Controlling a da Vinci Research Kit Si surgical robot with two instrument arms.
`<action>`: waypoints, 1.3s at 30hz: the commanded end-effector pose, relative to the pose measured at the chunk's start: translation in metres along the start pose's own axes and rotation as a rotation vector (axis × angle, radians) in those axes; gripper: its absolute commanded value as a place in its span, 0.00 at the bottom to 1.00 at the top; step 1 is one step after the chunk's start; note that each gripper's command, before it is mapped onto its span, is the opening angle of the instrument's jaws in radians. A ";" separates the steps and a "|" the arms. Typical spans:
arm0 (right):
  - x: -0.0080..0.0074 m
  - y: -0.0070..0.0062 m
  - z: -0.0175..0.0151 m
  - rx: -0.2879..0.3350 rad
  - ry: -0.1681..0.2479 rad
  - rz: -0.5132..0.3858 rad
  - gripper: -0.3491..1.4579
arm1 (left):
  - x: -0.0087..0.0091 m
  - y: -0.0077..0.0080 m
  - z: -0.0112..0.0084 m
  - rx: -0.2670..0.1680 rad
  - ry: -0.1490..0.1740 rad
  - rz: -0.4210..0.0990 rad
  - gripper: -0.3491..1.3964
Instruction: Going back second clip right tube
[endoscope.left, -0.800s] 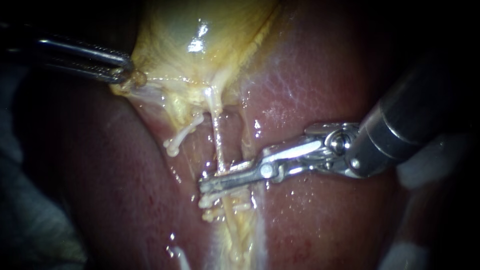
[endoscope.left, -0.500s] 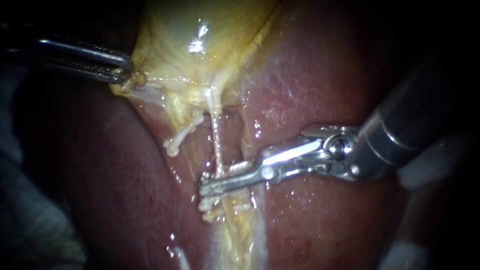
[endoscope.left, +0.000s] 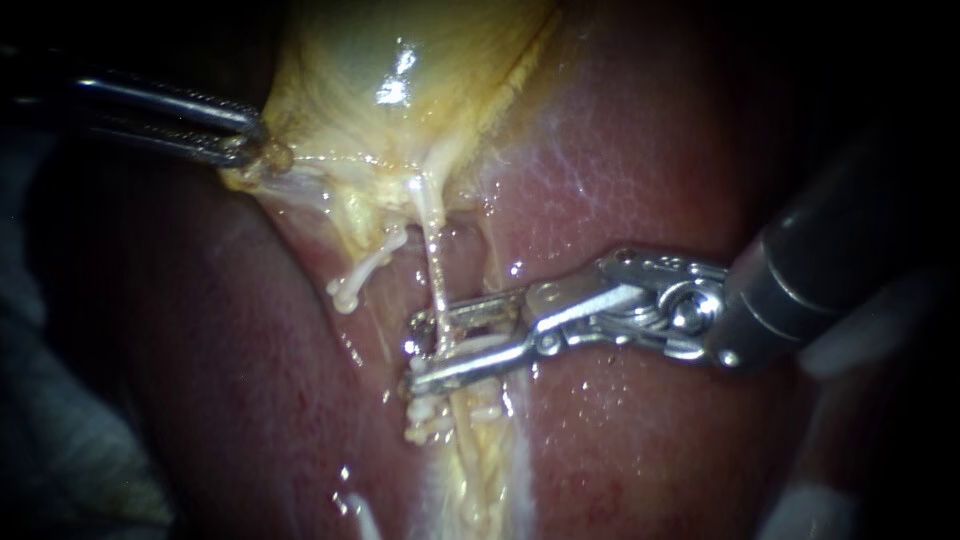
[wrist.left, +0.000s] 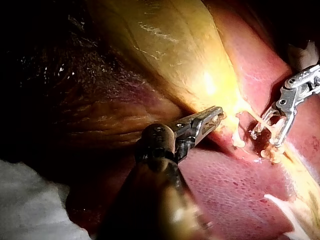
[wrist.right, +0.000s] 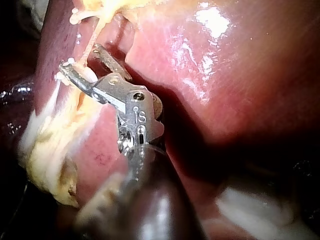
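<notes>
Right tube (endoscope.left: 436, 270) — thin, pale, strung from the gallbladder (endoscope.left: 400, 60) down across the liver (endoscope.left: 620, 170). Straddled low down by the right instrument (endoscope.left: 420, 350), jaws apart, one on either side of the strand, a gap plain between them. Pale beaded lumps (endoscope.left: 425, 415) just below on the same line; clips or tissue, cannot tell. Well apart, left instrument (endoscope.left: 250, 148) — jaws clamped on the gallbladder's lower edge.

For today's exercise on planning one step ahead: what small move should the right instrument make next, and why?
Probably draw the right instrument straight back along its shaft: its jaws stand open astride the right tube, gripping nothing, while the left instrument holds the gallbladder.
</notes>
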 end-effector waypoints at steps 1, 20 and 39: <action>0.0000 -0.0003 -0.0002 0.003 0.000 -0.027 0.47 | 0.0000 0.0000 0.0000 0.000 0.000 0.000 0.00; 0.0002 -0.0032 -0.0013 0.051 -0.014 -0.161 0.47 | 0.0000 0.0000 -0.0001 -0.001 0.000 0.000 0.00; -0.0001 -0.0037 -0.0011 0.129 -0.045 -0.166 0.47 | -0.0001 -0.0001 0.0000 0.000 0.000 0.001 0.00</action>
